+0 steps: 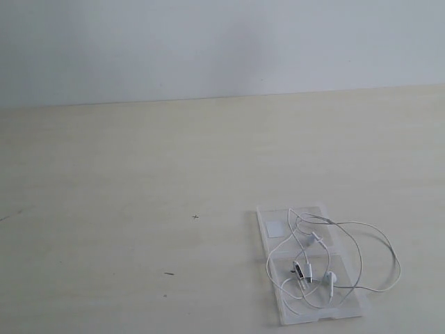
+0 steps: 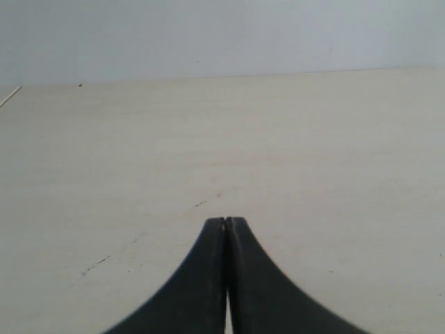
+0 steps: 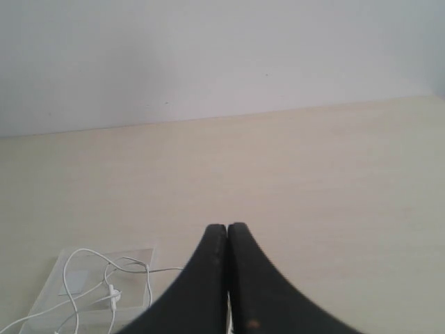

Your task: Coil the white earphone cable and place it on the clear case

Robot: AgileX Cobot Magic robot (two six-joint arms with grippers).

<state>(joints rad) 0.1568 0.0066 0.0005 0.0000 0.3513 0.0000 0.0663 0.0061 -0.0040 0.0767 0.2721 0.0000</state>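
Note:
The clear case [image 1: 348, 306] lies flat on the table at the near right of the exterior view, with a white sticker [image 1: 274, 227] in its far half. The white earphone cable [image 1: 329, 279] rests on it in loose loops, and one loop spills off the case's right side onto the table. Neither gripper appears in the exterior view. My left gripper [image 2: 227, 221] is shut with nothing in it, over bare table. My right gripper [image 3: 227, 226] is also shut and holds nothing; the case [image 3: 135, 254] and the cable [image 3: 111, 296] lie beside it, apart from its fingers.
The pale wooden table [image 1: 139, 174] runs back to a plain white wall [image 1: 208, 42]. A few small dark marks [image 1: 169, 273] dot the tabletop left of the case.

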